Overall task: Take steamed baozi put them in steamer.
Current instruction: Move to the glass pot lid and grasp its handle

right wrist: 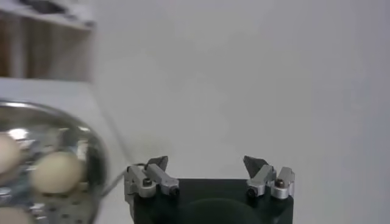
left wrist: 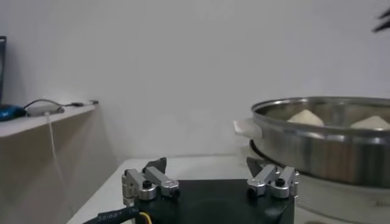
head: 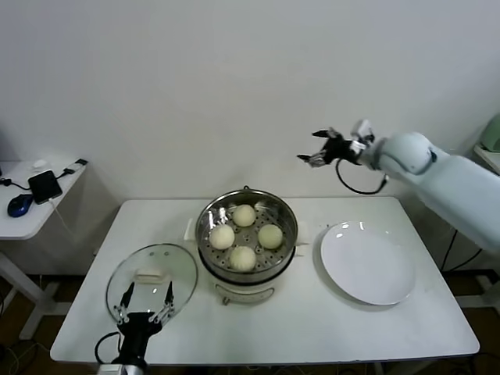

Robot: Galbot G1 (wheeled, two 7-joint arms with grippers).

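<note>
Several cream-white baozi (head: pixel 244 215) (head: pixel 270 236) (head: pixel 222 237) lie on the perforated tray inside the steel steamer (head: pixel 208 221) at the table's middle. My right gripper (head: pixel 316 147) is open and empty, held high above the table behind and to the right of the steamer. In the right wrist view a baozi (right wrist: pixel 56 172) and the steamer's rim (right wrist: pixel 97 159) show to the left of the open gripper (right wrist: pixel 206 163). My left gripper (head: pixel 146 294) is open and empty, low at the table's front left over the glass lid. In the left wrist view the gripper (left wrist: pixel 206 164) faces the room's back wall, with the steamer off to the right.
A flat white plate (head: pixel 366 262) lies bare to the right of the steamer. A round glass lid (head: pixel 152 273) with a white knob lies at the front left. A side table (head: pixel 31 205) with a phone and a mouse stands at the far left.
</note>
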